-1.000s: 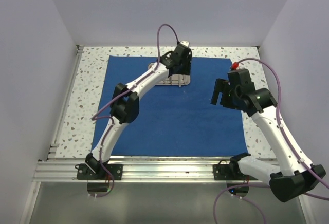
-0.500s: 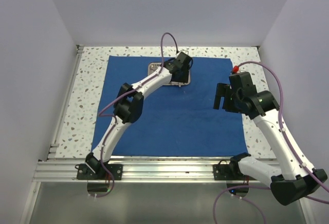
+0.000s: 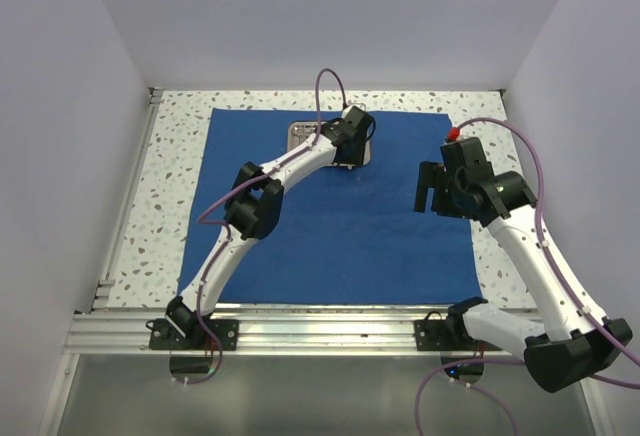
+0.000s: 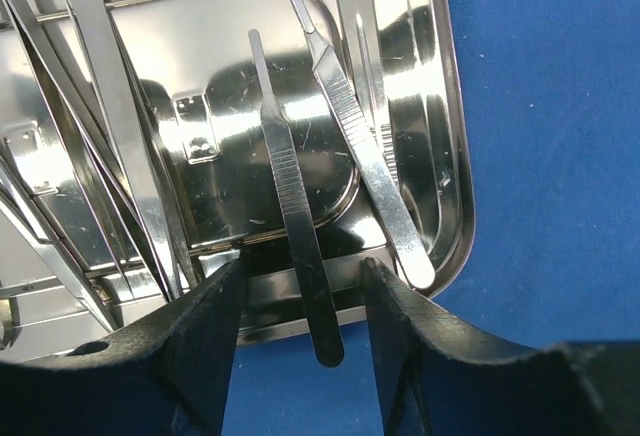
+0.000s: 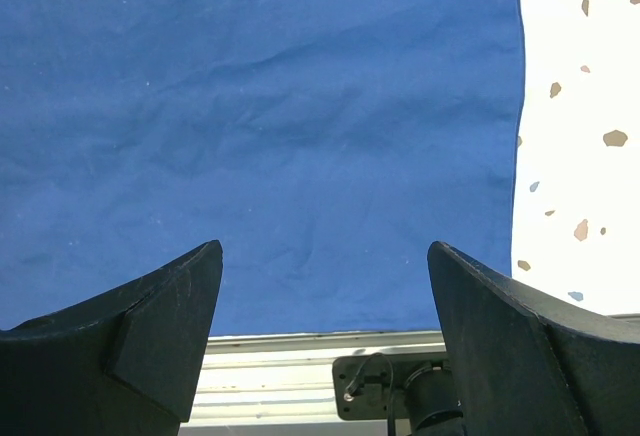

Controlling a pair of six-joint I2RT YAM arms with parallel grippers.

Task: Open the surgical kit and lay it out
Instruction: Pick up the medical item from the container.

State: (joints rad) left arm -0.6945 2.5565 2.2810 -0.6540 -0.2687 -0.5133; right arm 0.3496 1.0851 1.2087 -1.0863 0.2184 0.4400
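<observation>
The royal-blue cloth [image 3: 330, 226] lies spread flat on the table. The shiny steel tray [image 3: 300, 136] sits on its far middle part. My left gripper [image 3: 350, 153] is low over the tray's near right corner. In the left wrist view the tray [image 4: 455, 156] holds several slim steel instruments. One scalpel handle sticks out over the tray's rim between my left fingers [image 4: 215, 326], which stand apart on either side with gaps. A second slim tool [image 4: 360, 146] lies next to it. My right gripper [image 3: 428, 186] hovers open and empty over the cloth's right part [image 5: 260, 106].
Speckled white tabletop [image 3: 170, 176] shows round the cloth, and also at the right of the right wrist view [image 5: 580, 106]. An aluminium rail [image 3: 320, 331] with the arm bases runs along the near edge. White walls enclose the left, back and right.
My left gripper has dropped down close to the tray's near right corner. The right arm has shifted only slightly.
</observation>
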